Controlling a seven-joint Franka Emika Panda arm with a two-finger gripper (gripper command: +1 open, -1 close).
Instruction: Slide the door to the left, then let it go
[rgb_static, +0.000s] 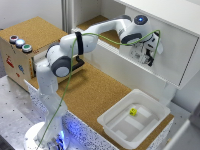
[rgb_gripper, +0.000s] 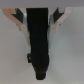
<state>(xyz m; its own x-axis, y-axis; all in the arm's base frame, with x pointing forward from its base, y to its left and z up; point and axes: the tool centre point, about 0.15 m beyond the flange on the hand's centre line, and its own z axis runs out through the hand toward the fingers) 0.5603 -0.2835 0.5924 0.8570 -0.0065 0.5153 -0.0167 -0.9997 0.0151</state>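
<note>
The Panda arm reaches across the cork bench so its gripper (rgb_static: 148, 54) sits up against the white sliding door (rgb_static: 172, 47) on the cabinet front, at the exterior view's right, placed to push or pull the panel sideways. In the wrist view a dark bar (rgb_gripper: 39, 40), probably the door's handle, runs between the fingers (rgb_gripper: 61, 17); they are clamped on it

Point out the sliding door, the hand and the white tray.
door (rgb_static: 172, 47): exterior view, bare white face beside the hand.
hand (rgb_static: 148, 58): exterior view, at its fingertips, against the door.
white tray (rgb_static: 111, 121): exterior view, near rim.
</note>
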